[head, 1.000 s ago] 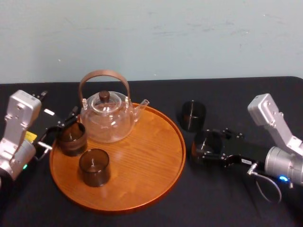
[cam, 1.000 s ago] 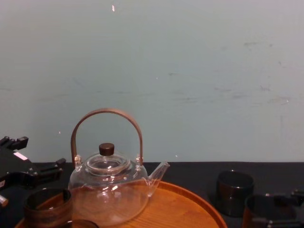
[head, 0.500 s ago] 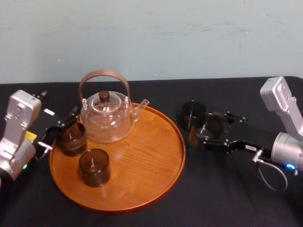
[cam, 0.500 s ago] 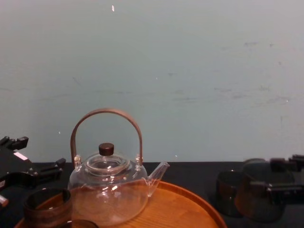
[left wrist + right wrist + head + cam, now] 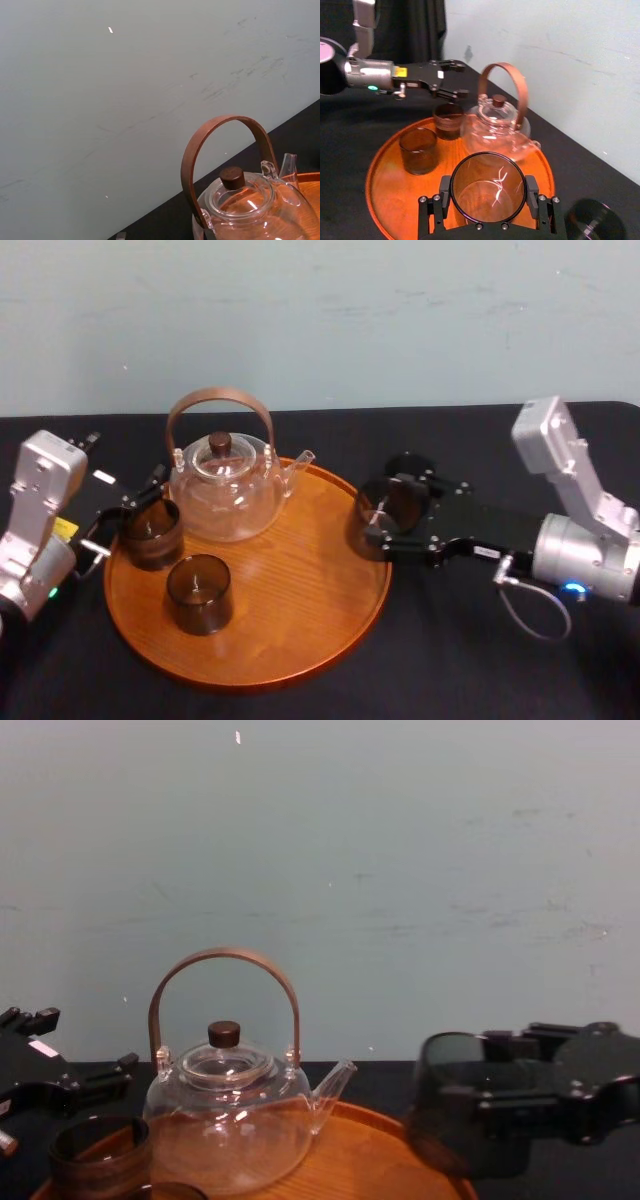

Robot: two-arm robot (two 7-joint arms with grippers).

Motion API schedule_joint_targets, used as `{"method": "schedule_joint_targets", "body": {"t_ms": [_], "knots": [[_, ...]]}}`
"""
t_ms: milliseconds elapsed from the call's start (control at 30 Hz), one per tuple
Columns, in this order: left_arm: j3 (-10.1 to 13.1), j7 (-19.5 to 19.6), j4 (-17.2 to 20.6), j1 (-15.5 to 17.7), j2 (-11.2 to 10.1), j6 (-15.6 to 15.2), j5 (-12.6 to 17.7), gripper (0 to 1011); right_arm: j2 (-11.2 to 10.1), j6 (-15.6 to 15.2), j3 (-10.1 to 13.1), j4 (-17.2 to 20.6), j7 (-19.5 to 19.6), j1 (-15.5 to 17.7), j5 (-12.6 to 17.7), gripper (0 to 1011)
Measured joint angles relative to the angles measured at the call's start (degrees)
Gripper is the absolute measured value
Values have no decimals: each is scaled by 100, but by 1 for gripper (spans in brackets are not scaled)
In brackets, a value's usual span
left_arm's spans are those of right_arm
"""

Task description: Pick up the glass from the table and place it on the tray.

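Left end effector (image 5: 128, 508) sat unchanged, fingers apart, just beside the rear cup (image 5: 152, 532) on the tray (image 5: 300, 625). Right end effector (image 5: 385, 518) stayed clamped on the glass (image 5: 366, 522). A second ago it was low over the worktop (image 5: 450, 660), well off the tray; now the tray's right rim sat under its fingertips. Carry looked nearly done, with lowering and release left.
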State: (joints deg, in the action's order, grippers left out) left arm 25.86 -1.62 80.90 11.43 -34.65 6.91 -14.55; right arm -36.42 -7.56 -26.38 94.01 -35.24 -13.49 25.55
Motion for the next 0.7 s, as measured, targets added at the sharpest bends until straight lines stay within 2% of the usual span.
{"method": "schedule_joint_targets", "body": {"t_ms": [333,700], "knots": [[0,0,0,0,0,0,0,1001,227,63,-466,-128,-180,-286,-65,901],[0,0,0,0,0,0,0,1002,416,124,-853,-302,-276,-402,-110,901]]}}
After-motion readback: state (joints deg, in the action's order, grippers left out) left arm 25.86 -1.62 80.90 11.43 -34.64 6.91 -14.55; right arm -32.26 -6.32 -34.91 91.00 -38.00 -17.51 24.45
